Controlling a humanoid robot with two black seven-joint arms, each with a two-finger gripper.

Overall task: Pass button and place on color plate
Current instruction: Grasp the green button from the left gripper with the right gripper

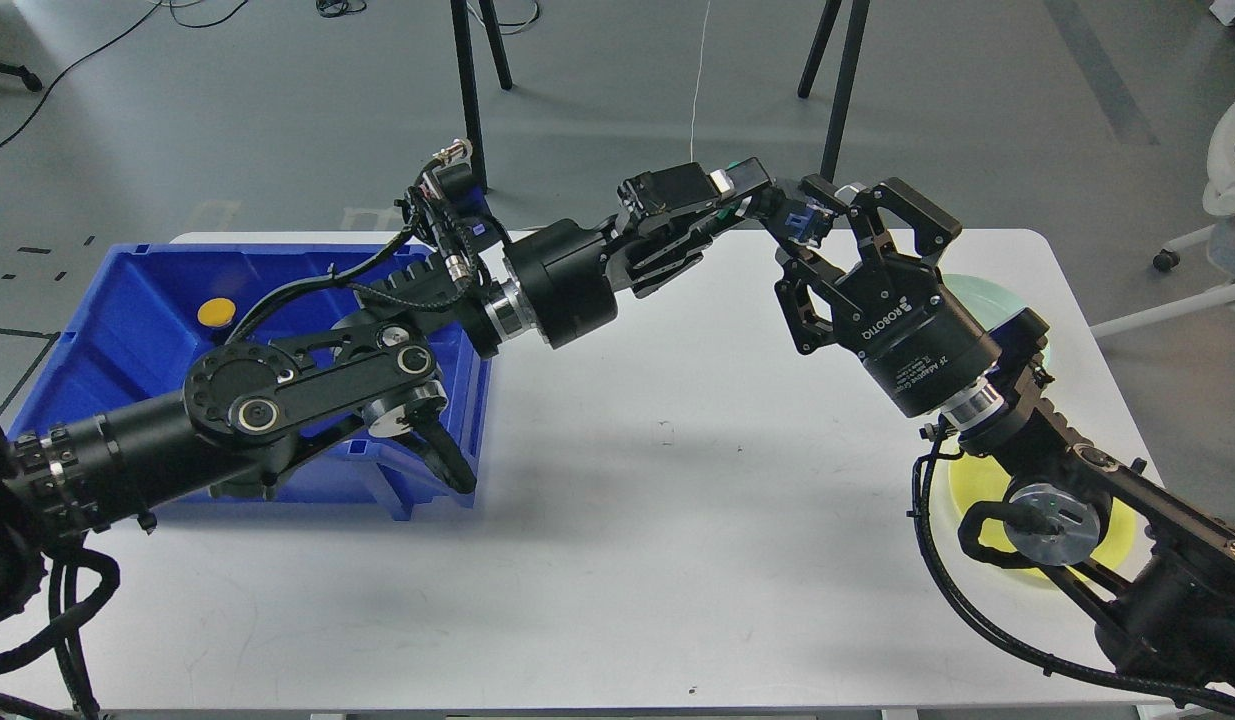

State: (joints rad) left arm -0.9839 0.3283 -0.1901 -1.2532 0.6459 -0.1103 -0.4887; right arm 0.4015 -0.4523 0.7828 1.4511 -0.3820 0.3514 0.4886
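Left arm is reaching across the white table (617,480) from the blue bin (107,320), wrist high. Left gripper (799,212) is pinching a small green button (799,218) at its tips, above the far table edge.

Right gripper (835,200) is angling up toward it, fingers (902,205) spread on either side of the button; contact unclear.

Color plate (977,500) is lying flat near the right edge, bright yellow, mostly hidden under the right arm.

A yellow button (215,312) is sitting in the bin.

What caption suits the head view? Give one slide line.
Mid-air handover: left pincer holds a green button as the right pincer closes around it, yellow plate waiting below.
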